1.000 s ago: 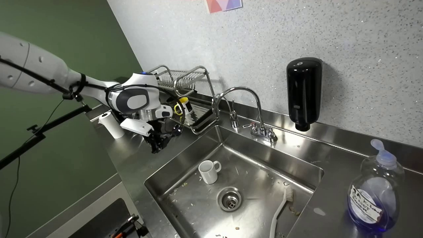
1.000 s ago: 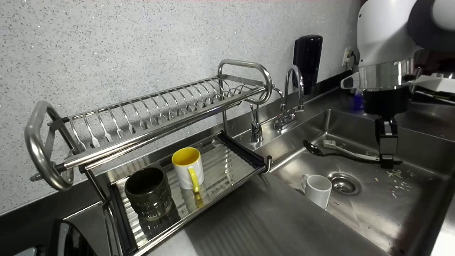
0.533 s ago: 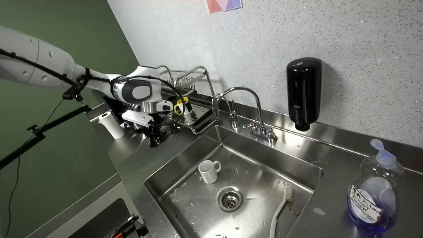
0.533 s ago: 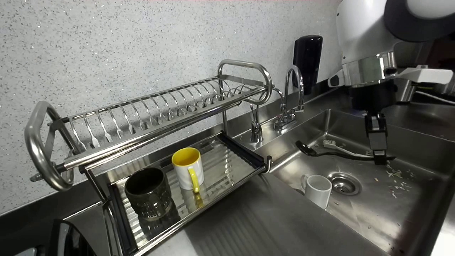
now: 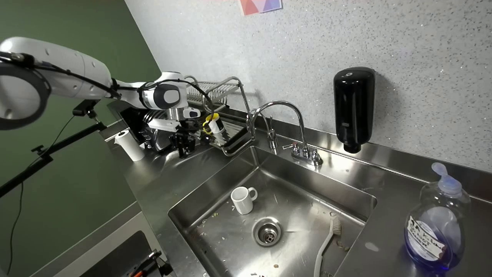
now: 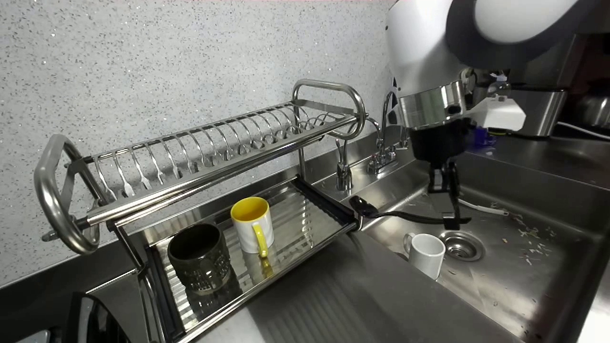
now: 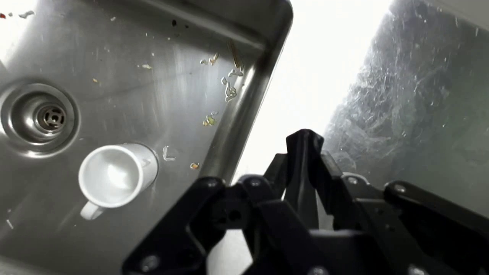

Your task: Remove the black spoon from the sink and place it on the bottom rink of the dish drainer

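Clamping blk spoon (image 6: 414, 217) near handle end in gripper (image 6: 451, 220). Holding it up over counter (image 6: 333, 286) beside sink (image 5: 294, 207), pointing round end twd dish rack (image 6: 224, 170). Showing this plainly in exterior view; blurring spoon into dark gripper in wrist view. Blocking brush (image 6: 481, 208) w/ gripper in exterior view, but showing bristles (image 5: 336, 226) in exterior view. Showing white mug (image 5: 242, 201) near drain (image 5: 267, 232) in all views. Bearing dark mug (image 6: 199, 259) + yellow-handled mug (image 6: 250, 231) on btm tray (image 6: 295, 219), under top tier (image 6: 281, 148).
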`<state>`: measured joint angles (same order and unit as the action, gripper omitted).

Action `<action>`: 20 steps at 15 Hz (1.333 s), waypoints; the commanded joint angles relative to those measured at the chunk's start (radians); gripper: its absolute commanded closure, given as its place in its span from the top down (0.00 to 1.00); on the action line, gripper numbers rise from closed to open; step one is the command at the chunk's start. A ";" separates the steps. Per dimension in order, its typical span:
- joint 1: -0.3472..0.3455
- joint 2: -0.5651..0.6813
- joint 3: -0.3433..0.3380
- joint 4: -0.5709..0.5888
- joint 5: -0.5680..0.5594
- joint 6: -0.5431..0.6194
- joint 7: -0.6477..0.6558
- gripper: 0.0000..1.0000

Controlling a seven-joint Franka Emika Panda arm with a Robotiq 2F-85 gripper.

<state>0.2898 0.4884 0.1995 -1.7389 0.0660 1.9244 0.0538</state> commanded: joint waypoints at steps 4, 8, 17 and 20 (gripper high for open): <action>0.044 0.230 -0.032 0.286 -0.052 0.023 0.066 0.06; 0.052 0.333 -0.041 0.430 -0.054 0.035 0.053 0.06; 0.077 0.286 -0.041 0.375 -0.051 0.078 0.064 0.06; 0.088 0.228 -0.056 0.286 -0.079 0.173 0.072 0.06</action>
<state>0.3611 0.8193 0.1687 -1.3098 0.0230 1.9939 0.0878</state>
